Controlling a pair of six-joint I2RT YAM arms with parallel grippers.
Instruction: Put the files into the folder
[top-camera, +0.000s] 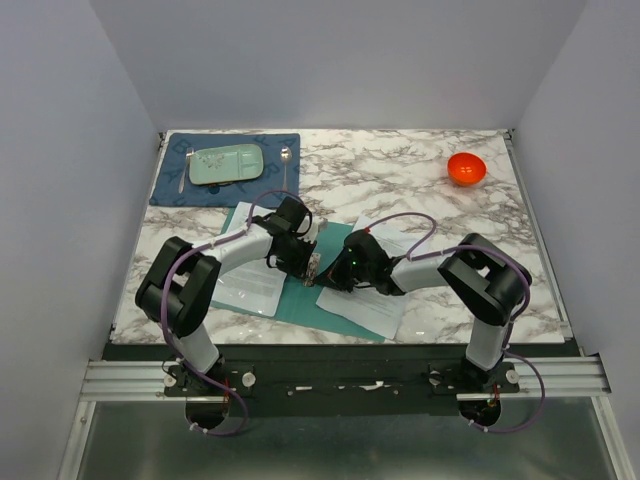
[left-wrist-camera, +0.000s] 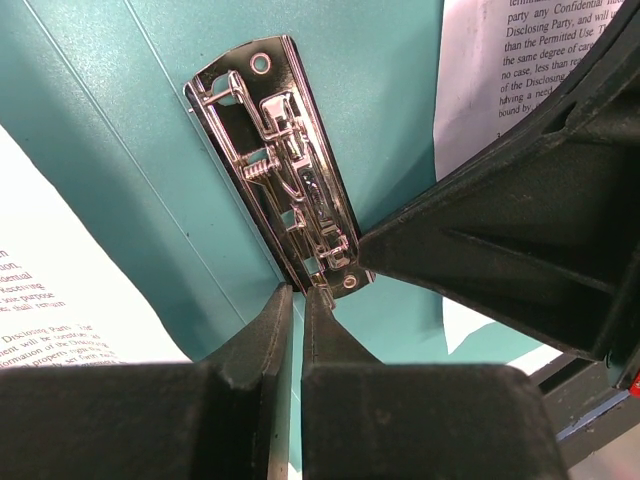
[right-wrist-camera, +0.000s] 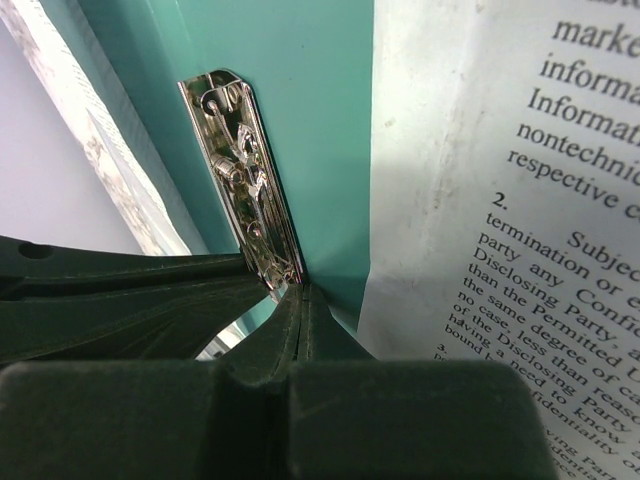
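1. When I look down from above, the folder (top-camera: 303, 302) lies open in the middle of the bench (top-camera: 400, 180), with its shiny clip (left-wrist-camera: 285, 170) in the fold.
2. The files (top-camera: 378, 305) lie on it, some at 9 o'clock from the clip and some at 3 o'clock.
3. My left hand (left-wrist-camera: 298, 292) is almost together, with only a thin slit, right at one end of the clip.
4. My right hand (right-wrist-camera: 303, 290) is pressed together at that same end.
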